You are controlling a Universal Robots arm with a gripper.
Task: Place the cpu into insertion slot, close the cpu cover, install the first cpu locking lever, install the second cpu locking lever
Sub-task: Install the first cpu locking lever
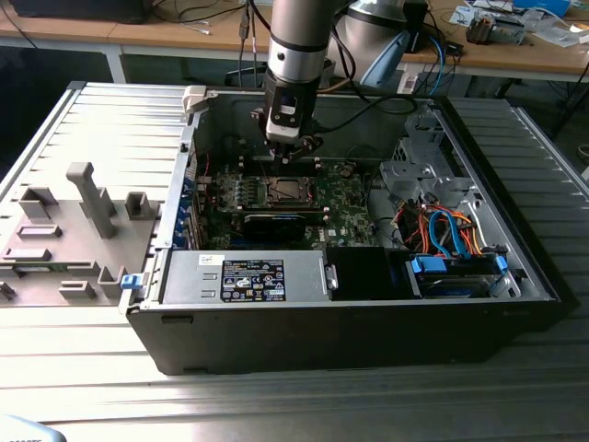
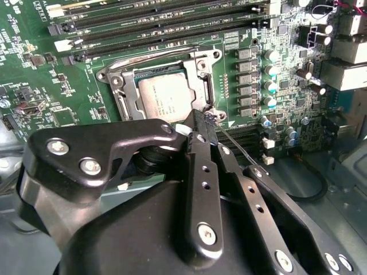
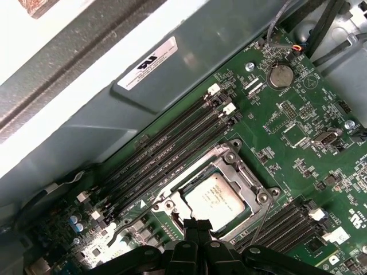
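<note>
Silver framing surrounds the cpu [image 2: 162, 98] where it already lies in the insertion slot [image 2: 127, 101], its pale metal top showing through the square window of the cpu cover [image 2: 202, 80], which lies flat over it in both wrist views. The hand [image 2: 200, 121] hangs just above the corner of the socket, its black fingers [image 2: 198, 137] pressed together with no gap visible between the tips. A thin wire lever [image 2: 232, 140] runs from that same socket corner out past the fingertips (whether the tips actually pinch it cannot be told). In the exterior view the arm [image 1: 296, 55] reaches straight down into the open computer case [image 1: 368, 331], which lies on its side on a ribbed metal worktop [image 1: 120, 129], with a grey fixture block [image 1: 87, 198] at the exterior view's left.
</note>
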